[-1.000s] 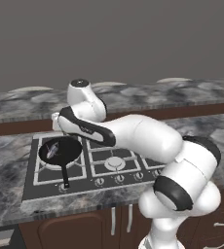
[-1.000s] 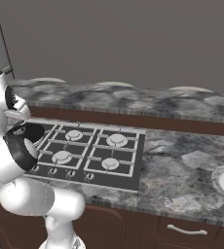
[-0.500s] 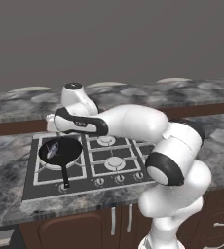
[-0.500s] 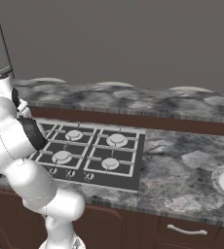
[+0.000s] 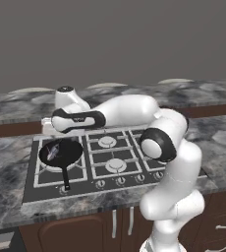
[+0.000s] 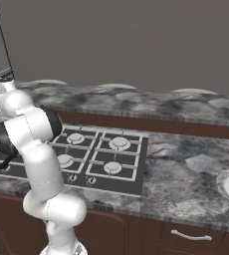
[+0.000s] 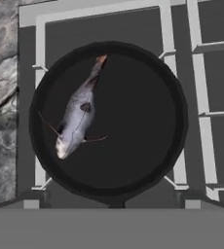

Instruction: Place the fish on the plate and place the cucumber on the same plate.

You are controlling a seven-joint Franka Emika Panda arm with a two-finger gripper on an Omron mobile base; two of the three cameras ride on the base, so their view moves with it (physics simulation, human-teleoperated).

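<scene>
Fish (image 7: 77, 119): one item, slender, grey-silver, dark fins. I see it lying flat inside the black frying pan (image 7: 167, 121), off toward one side of the pan floor, tail end near the rim, head end also near the rim. Nothing touches it.

Frying pan: round, black, long handle pointing toward the front edge of the hob (image 5: 112, 162); sits on the single left burner in the left base view.

Hob: five burners, dark, grey grates, set into a mottled grey stone counter (image 5: 7, 167).

Gripper (image 5: 48, 127): poised above the pan, looking straight down into it through the hand view; jaws stand wide apart, holding nothing, well clear of the fish.

Arm: reaches far across from its base to the left side of the hob, forearm roughly level over the back burners, wrist bent downward over the pan.

Step in hand, as I judge it: the approach to the first pick; nothing is on any plate yet. Next move, in my judgement, calls for shifting the gripper sideways to centre over the fish's body, turning the jaws across its narrow width, then descending into the pan without striking the rim.
</scene>
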